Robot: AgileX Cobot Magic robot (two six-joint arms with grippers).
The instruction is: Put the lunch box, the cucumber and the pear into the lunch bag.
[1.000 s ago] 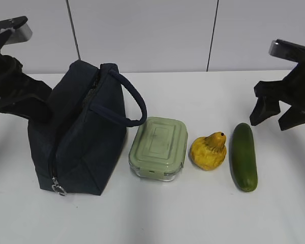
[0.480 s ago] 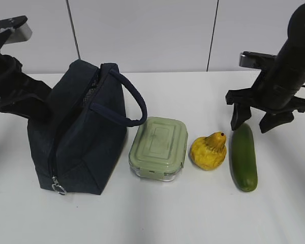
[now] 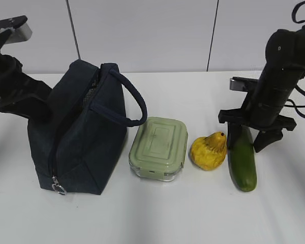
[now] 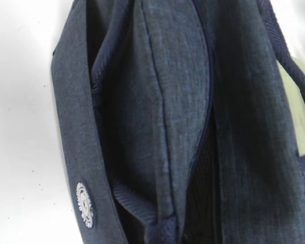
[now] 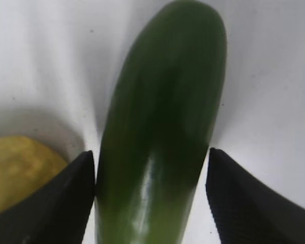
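My right gripper straddles the cucumber wide open near the bench's right edge; left gripper's state I can't tell, behind the bag

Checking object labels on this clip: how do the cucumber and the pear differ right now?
The cucumber is dark green, long and smooth; the pear is yellow-orange, short and lumpy. The right gripper straddles the cucumber with open fingers; nothing brackets the pear. Both lie on the table.
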